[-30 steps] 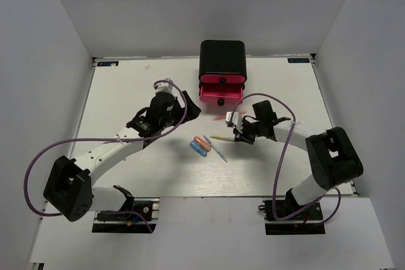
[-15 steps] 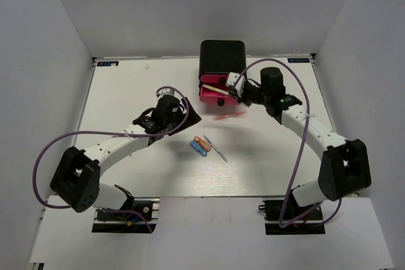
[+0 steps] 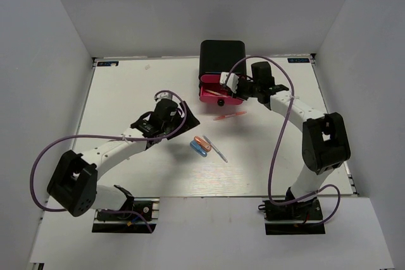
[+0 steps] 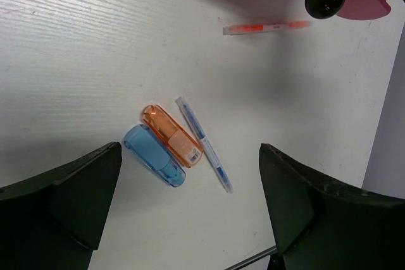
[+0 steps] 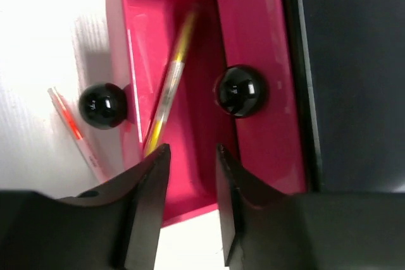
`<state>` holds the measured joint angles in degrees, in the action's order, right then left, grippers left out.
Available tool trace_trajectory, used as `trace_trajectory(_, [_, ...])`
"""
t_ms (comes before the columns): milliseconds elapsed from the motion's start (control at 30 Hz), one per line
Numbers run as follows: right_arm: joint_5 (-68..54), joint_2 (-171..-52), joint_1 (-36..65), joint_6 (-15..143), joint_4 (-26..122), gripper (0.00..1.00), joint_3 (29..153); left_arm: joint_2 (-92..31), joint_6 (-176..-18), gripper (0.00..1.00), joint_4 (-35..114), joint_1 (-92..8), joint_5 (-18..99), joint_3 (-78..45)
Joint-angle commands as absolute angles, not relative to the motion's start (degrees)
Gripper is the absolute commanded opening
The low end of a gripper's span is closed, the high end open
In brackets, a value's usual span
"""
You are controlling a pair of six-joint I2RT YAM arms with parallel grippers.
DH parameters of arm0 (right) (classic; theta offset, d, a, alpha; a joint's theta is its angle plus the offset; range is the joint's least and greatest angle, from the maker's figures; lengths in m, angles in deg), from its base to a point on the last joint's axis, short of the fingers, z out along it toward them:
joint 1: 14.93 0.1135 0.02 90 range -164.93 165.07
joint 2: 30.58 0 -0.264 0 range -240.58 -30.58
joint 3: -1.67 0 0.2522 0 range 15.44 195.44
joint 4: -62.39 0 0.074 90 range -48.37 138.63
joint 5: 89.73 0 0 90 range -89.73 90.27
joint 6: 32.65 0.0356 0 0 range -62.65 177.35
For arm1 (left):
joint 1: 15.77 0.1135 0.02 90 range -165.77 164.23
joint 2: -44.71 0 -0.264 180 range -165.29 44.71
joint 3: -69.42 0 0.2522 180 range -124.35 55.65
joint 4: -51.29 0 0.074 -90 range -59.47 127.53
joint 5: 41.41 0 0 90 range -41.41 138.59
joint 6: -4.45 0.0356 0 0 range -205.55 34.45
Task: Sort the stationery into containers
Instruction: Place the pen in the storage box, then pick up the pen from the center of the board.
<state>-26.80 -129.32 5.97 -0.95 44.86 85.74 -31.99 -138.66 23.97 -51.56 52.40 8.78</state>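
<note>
Four pieces loose on worktop [image 4: 76,42] — blue capsule [image 4: 153,164], orange capsule [image 4: 172,135], light-blue pen [image 4: 204,143], pink-orange pen [image 4: 266,27]. Yellow pen [image 5: 168,80] slanted in pulled-out pink drawer [image 5: 120,30]; may jam on closing. Right end effector [image 5: 193,156] narrowly parted, empty, above drawer — knob snag risk. Left end effector [image 4: 190,175] spread wide over bare worktop near blue capsule.

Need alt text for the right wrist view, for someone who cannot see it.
A yellow pen lies in an open pink drawer, just ahead of the open right hand. Beside it, another pink drawer with a black knob sits in the black cabinet, and a pink-orange pen lies on the white table outside.
</note>
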Motion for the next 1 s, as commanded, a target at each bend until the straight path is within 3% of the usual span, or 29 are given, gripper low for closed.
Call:
trace_trajectory(0, [-27.23,-128.67,5.46,-2.24,45.11,0.42,89.7,-28.76,-139.08,1.0,23.91,-51.02,52.46,9.95])
trace_trajectory(167, [-29.78,-125.07,4.76,1.0,45.2,0.45,89.09,-28.85,-139.08,1.0,24.43,-51.01,51.94,9.95])
trace_trajectory(267, [-37.39,-119.36,3.62,3.55,46.96,0.34,85.49,-29.37,-139.69,1.0,24.96,-50.4,51.93,9.95])
trace_trajectory(300, [-41.43,-118.22,3.27,3.56,44.35,0.24,84.44,-29.38,-140.3,1.0,24.96,-50.4,51.93,9.95])
trace_trajectory(367, [-46.37,-114.17,3.26,1.9,40.82,0.13,80.57,-29.38,-140.31,1.0,26.01,-50.4,51.93,9.95])
trace_trajectory(467, [-48.59,-110.39,4.57,-0.83,34.83,0.1,72.67,-30.43,-139.61,1.0,27.42,-50.4,50.71,10.57])
trace_trajectory(633, [-42.63,-109.5,4.14,-5.72,38.78,0.41,61.15,-32.1,-136.88,0.89,30.49,-50.4,47.28,10.57])
trace_trajectory(667, [-42.36,-109.85,3.88,-7.06,38.35,0.41,61.05,-32.1,-135.32,0.86,31.02,-50.4,47.27,10.57])
trace_trajectory(800, [-47.24,-111.7,3.53,-13.31,33.7,0.46,62.19,-34.12,-132.75,0.59,30.95,-50.4,45.17,9.08])
trace_trajectory(967, [-50.0,-114.52,5.54,-7.72,27.96,0.5,65.8,-35.79,-131.43,0.63,28.92,-50.4,45.16,7.31])
